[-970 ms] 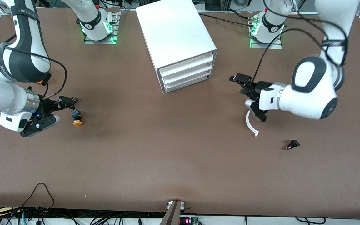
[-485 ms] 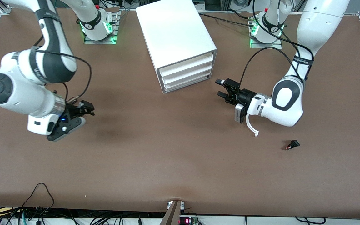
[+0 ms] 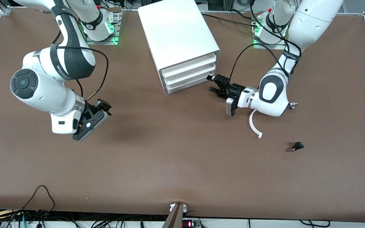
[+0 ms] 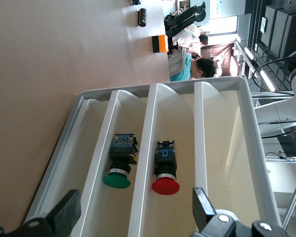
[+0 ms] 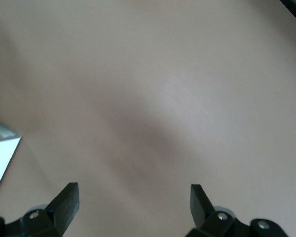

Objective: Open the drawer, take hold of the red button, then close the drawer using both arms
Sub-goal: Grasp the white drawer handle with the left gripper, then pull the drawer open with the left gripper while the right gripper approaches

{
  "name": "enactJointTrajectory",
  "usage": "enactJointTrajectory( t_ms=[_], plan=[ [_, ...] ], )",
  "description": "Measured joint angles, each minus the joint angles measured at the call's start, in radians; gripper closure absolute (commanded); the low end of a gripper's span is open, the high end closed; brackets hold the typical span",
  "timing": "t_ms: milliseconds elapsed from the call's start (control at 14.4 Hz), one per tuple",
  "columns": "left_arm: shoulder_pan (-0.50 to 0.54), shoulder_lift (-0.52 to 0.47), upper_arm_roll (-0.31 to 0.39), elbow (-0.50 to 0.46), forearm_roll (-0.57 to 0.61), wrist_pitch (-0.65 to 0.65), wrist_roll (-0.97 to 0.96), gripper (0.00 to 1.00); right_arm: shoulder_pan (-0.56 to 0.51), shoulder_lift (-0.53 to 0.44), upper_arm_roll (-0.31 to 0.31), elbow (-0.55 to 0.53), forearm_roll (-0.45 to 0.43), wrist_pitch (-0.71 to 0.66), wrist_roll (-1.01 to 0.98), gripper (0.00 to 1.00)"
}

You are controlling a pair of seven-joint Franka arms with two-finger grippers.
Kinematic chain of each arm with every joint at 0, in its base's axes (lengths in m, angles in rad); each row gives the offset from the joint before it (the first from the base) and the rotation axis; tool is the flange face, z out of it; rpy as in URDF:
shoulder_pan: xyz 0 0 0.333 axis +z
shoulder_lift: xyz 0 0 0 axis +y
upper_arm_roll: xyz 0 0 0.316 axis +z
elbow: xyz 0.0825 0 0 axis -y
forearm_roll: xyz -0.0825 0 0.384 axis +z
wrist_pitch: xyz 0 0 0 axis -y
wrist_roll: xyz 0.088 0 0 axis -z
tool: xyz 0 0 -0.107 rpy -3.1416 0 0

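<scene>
Clock read on the table as the front camera shows it. At 9 o'clock the right gripper [image 3: 104, 108] hangs over bare table [image 3: 169, 164], fingers spread wide with nothing between them. Its wrist view shows only brown surface and a corner of something white, but this arm is moving, swinging right across the table. At 12 o'clock stands the white cabinet [image 3: 179, 34], front turned toward about 5 o'clock, with all three drawers pushed in. The drawer [image 3: 190, 74], the middle one, is not yet opened. Between 1 and 2 o'clock the left gripper [image 3: 214, 85] is low and level, pointing straight at the cabinet front, near it but not touching, fingers spread and empty. My read is that it is lined up that way to hook the drawer lip and pull. Its wrist view looks in over the low drawer fronts: the button [image 4: 165, 170], red cap facing out, lies in the middle drawer. A green-capped button [image 4: 121, 165] lies in the drawer below, and the top one looks empty. So the pull has to be on the middle tray, not its neighbours. Around 3 o'clock a white curved strip [image 3: 254, 125] lies on the table just under the left forearm. At 4 o'clock sits a small black part [image 3: 297, 146], well apart from everything else. Neither one matters to the task.
</scene>
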Motion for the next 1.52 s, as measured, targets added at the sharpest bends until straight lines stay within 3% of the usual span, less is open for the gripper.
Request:
enactJointTrajectory(
  t_ms=[69,416,624,762,970,1525],
  plan=[
    [0.0,-0.003,-0.002,-0.023,-0.007,0.001,0.014,0.11,0.0,0.001,0.014,0.0,0.016,0.015,-0.046,0.0],
    [0.003,-0.013,-0.021,-0.107,-0.061,0.001,0.056,0.58,0.039,0.005,0.047,0.0,0.006,0.05,-0.165,0.0],
    [0.002,-0.016,-0.039,-0.113,-0.063,-0.005,0.057,0.62,0.089,0.012,0.049,0.0,-0.058,0.058,-0.211,0.0],
    [0.002,-0.017,-0.043,-0.118,-0.063,-0.01,0.058,0.84,0.119,0.022,0.05,0.0,-0.067,0.075,-0.303,0.0],
    [0.002,-0.017,-0.043,-0.126,-0.064,-0.006,0.085,0.99,0.145,0.042,0.05,0.001,-0.069,0.106,-0.392,0.0],
    [0.003,-0.01,-0.042,-0.128,-0.067,-0.009,0.137,1.0,0.226,0.16,0.07,0.213,-0.069,0.074,-0.501,0.0]
  ],
)
